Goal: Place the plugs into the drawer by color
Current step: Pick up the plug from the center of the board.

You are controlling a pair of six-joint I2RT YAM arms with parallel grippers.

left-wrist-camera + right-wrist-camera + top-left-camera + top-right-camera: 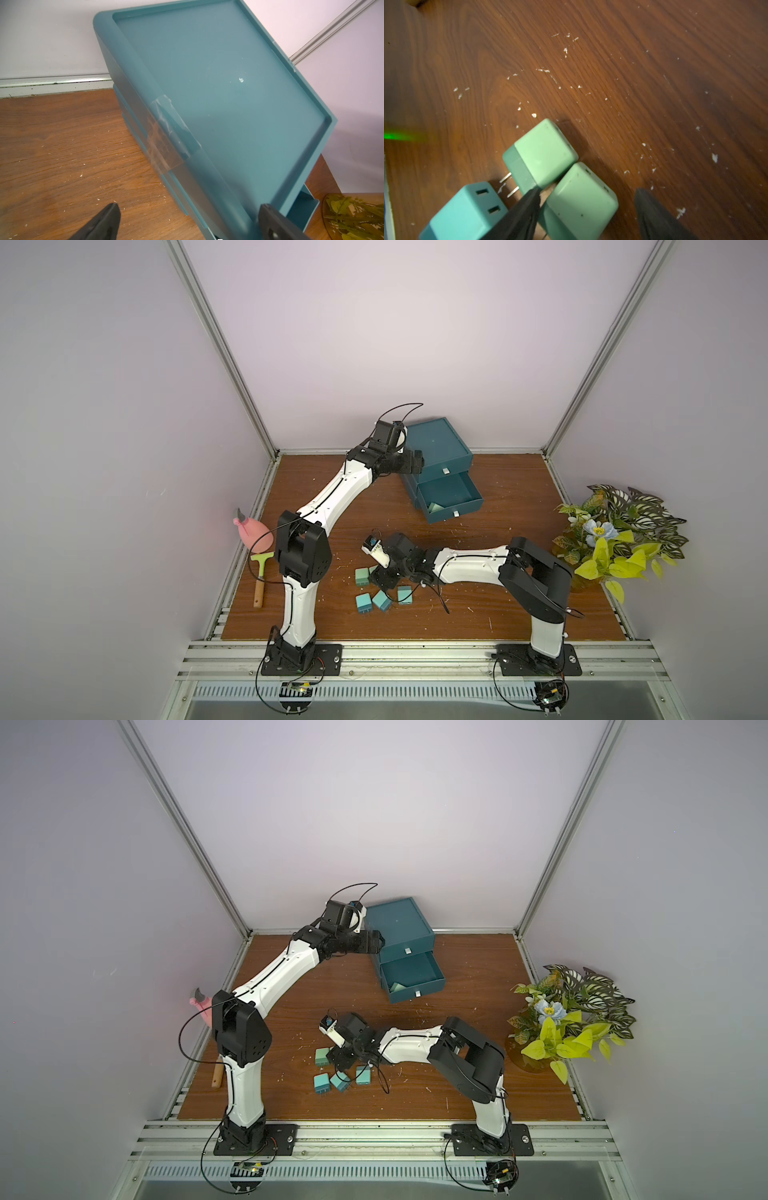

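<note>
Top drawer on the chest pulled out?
No, the top drawer sits shut in the chest; the drawer below it is the one pulled out.

Dark teal chest (438, 448) of stacked drawers stands at 12 o'clock on the wooden surface (484, 598), top drawer (446, 472) shut, the drawer below it (451, 495) pulled open with one light green plug (433, 507) inside. At 7 o'clock from it, two more green plugs (544, 153) lie touching, with three turquoise plugs (381, 600) clustered at their 6 o'clock.
</note>
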